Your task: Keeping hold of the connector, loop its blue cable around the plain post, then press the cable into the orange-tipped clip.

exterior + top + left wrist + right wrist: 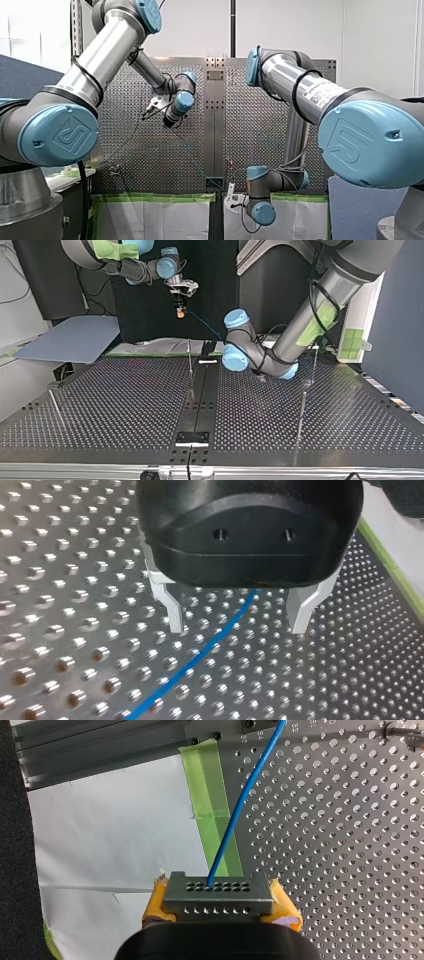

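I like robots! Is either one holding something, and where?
My right gripper clamps the grey connector, jaws on its two ends; my left gripper holds nothing.

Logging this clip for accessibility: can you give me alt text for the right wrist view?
My right gripper clamps a grey connector with two rows of holes between its yellow pads. A blue cable leaves one hole and runs ahead across green tape and over the perforated table; a white sheet lies beside the tape.
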`<state>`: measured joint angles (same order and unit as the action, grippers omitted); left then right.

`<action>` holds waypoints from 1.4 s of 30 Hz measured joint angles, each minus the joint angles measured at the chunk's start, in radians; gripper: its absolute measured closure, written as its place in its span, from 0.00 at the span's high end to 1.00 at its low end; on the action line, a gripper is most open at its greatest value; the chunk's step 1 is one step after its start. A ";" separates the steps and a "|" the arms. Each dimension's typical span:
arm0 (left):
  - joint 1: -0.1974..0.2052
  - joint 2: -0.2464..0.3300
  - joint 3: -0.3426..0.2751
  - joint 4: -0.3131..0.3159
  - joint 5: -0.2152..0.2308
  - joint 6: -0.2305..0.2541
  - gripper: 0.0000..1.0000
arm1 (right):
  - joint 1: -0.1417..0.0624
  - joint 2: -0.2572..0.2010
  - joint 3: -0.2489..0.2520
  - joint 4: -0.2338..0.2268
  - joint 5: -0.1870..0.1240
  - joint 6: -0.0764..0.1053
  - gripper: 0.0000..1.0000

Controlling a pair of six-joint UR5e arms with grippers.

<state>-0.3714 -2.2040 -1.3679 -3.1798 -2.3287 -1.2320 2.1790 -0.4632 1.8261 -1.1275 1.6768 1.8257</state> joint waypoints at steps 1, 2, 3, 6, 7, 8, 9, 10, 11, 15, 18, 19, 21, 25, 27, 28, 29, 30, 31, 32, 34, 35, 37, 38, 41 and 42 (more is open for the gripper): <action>-0.001 -0.006 0.000 0.003 0.000 0.000 1.00 | 0.000 0.000 0.000 0.000 0.000 0.000 0.00; -0.001 -0.012 0.000 0.005 0.001 0.000 1.00 | 0.000 0.000 0.000 0.001 0.000 0.000 0.00; -0.001 -0.019 0.000 0.007 0.001 0.000 1.00 | 0.000 0.000 0.000 0.001 0.000 0.000 0.00; 0.001 -0.035 0.000 0.016 0.003 0.002 1.00 | 0.000 0.000 0.000 0.000 0.000 0.000 0.00; 0.001 -0.037 0.000 0.019 0.003 0.002 1.00 | 0.000 0.000 0.000 0.000 0.000 0.000 0.00; 0.001 -0.039 0.000 0.020 0.004 0.001 1.00 | 0.000 0.000 0.000 -0.002 0.000 0.001 0.00; 0.002 -0.041 0.000 0.022 0.004 0.001 1.00 | 0.000 0.000 0.000 -0.003 0.000 0.001 0.00; 0.002 -0.042 0.000 0.022 0.004 0.001 1.00 | -0.001 0.000 -0.001 -0.005 0.000 0.002 0.00; 0.002 -0.043 0.000 0.022 0.004 0.001 1.00 | -0.002 0.000 0.000 -0.006 0.000 0.003 0.00; 0.000 -0.047 0.000 0.023 0.005 0.000 1.00 | -0.002 0.000 -0.001 -0.007 0.000 0.005 0.00; -0.003 -0.057 0.000 0.023 0.009 -0.004 1.00 | -0.001 0.001 -0.001 -0.006 0.000 0.005 0.00; -0.004 -0.061 0.000 0.024 0.011 -0.005 1.00 | -0.001 0.000 -0.001 -0.006 0.000 0.005 0.00; -0.007 -0.073 0.000 0.031 0.016 -0.011 1.00 | 0.000 0.000 0.000 -0.007 -0.001 0.006 0.00; -0.015 -0.085 0.001 0.052 0.022 -0.023 1.00 | 0.000 0.000 0.000 -0.008 -0.001 0.007 0.00; -0.017 -0.087 0.001 0.062 0.023 -0.027 1.00 | 0.000 0.001 0.000 -0.008 -0.001 0.008 0.00; -0.017 -0.088 0.001 0.066 0.024 -0.028 1.00 | 0.000 0.001 0.000 -0.009 -0.001 0.008 0.00; -0.017 -0.088 0.001 0.070 0.024 -0.029 1.00 | 0.000 0.001 0.000 -0.009 -0.002 0.008 0.00; -0.017 -0.088 0.001 0.075 0.024 -0.030 1.00 | 0.000 0.001 0.000 -0.009 -0.002 0.008 0.00; -0.017 -0.089 0.001 0.079 0.025 -0.030 1.00 | 0.000 0.001 0.000 -0.010 -0.002 0.008 0.00; -0.017 -0.089 0.001 0.083 0.025 -0.030 1.00 | 0.000 0.001 0.000 -0.009 -0.002 0.008 0.00; -0.016 -0.089 0.002 0.091 0.025 -0.030 1.00 | 0.000 0.001 0.000 -0.009 -0.002 0.007 0.00; -0.016 -0.089 0.002 0.093 0.026 -0.030 1.00 | 0.000 0.001 0.000 -0.009 -0.002 0.007 0.00; -0.015 -0.089 0.003 0.098 0.028 -0.031 1.00 | 0.000 0.001 0.000 -0.009 -0.002 0.007 0.00; -0.015 -0.090 0.004 0.100 0.029 -0.031 1.00 | 0.000 0.001 0.000 -0.009 -0.002 0.007 0.00; -0.015 -0.090 0.005 0.106 0.036 -0.036 1.00 | 0.000 0.001 0.000 -0.009 -0.002 0.006 0.00; -0.016 -0.090 0.005 0.108 0.041 -0.040 1.00 | 0.000 0.001 0.000 -0.009 -0.002 0.006 0.00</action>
<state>-0.3875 -2.2937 -1.3625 -3.0721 -2.2878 -1.2721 2.1791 -0.4627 1.8260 -1.1369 1.6749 1.8320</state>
